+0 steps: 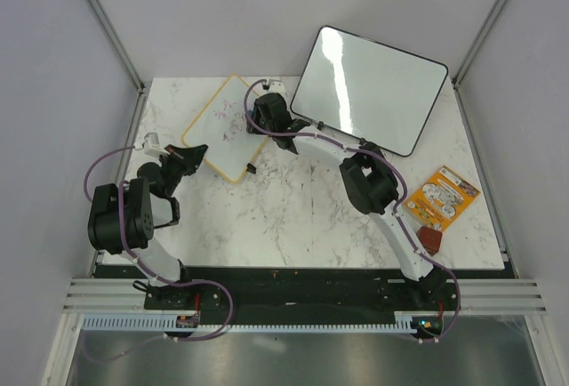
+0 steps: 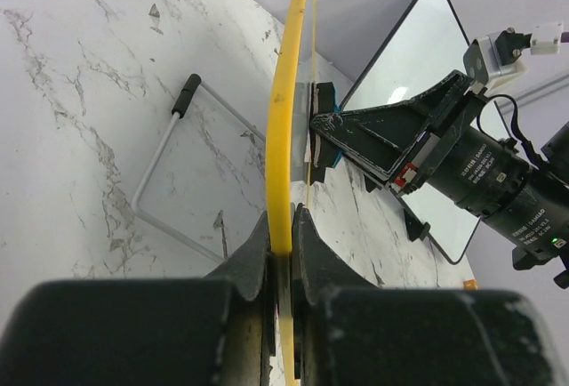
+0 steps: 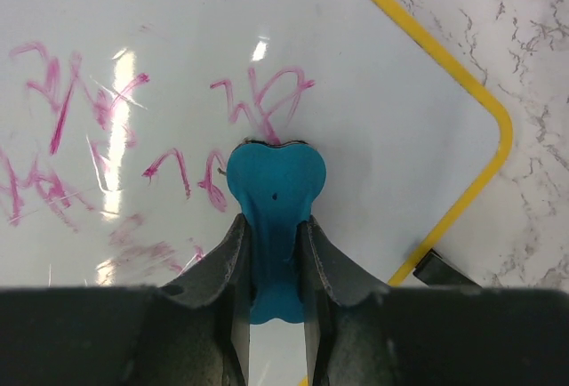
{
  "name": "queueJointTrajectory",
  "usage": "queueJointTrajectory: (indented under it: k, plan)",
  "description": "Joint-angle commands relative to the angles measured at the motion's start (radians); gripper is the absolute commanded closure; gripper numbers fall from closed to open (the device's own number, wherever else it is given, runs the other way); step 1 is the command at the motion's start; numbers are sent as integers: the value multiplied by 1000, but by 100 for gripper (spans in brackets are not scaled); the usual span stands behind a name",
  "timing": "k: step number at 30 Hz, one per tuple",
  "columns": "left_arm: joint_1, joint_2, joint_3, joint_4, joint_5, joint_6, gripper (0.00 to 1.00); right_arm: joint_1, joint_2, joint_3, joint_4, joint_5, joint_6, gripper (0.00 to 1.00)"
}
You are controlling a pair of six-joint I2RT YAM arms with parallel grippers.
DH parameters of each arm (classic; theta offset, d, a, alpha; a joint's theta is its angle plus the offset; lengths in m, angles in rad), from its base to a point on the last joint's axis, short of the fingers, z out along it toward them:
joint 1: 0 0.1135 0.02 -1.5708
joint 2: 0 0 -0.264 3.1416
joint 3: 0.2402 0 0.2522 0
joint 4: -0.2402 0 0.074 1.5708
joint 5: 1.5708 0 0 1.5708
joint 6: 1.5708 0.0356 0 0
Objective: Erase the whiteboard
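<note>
The whiteboard (image 1: 224, 128), white with a thin yellow frame, sits on the far left part of the marble table (image 1: 293, 217), turned so that one corner points toward the near edge. Pink handwriting covers much of its face, partly smeared toward the near left in the right wrist view, and a small black clip (image 3: 437, 268) sits on its frame by a rounded corner. A blue eraser (image 3: 276, 181) presses flat on the board at the lower end of one pink scrawl. The right gripper (image 3: 272, 226) is clenched on this eraser, one finger on each side. The left gripper (image 2: 283, 248) is clamped on the board's yellow edge, seen edge-on from that wrist. A bent wire stand (image 2: 169, 181) with a black cap is beneath the board. Just right of it a larger black-framed board (image 1: 369, 88) stands tilted at the far side. An orange packet (image 1: 442, 195) lies near the right edge.
</note>
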Motion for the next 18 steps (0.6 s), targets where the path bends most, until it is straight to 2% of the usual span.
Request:
queueJointTrajectory:
  k: [1, 18]
  plan:
    - [-33, 1, -14, 4, 132, 119, 98, 103, 120, -49, -199, -100, -30, 100]
    - [-33, 1, -17, 9, 134, 119, 98, 200, 97, -123, -176, -191, -44, 100]
